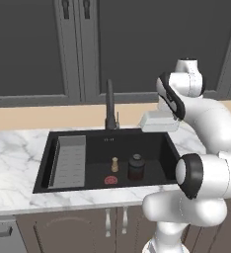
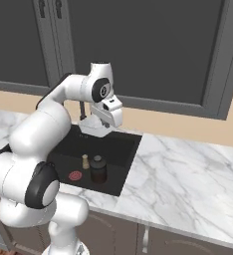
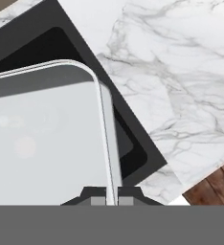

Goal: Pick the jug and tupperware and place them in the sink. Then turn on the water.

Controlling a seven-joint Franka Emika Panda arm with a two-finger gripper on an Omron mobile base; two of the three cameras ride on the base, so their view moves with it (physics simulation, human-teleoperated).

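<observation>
While the sink [image 1: 152, 141] lies below with the jug [image 1: 135, 166] already on its floor | your gripper [image 3: 112, 197] pinches the tupperware's [image 1: 159, 121] rim, held over the basin's right rear corner | lower straight down.

Dark grey cupboard doors [image 1: 33, 49] hang above a beige wall [image 1: 38, 116]. A white marble table [image 2: 188, 169] sits over brown lower cabinets [image 1: 78, 225]; wooden floor [image 3: 214, 184] below.
</observation>
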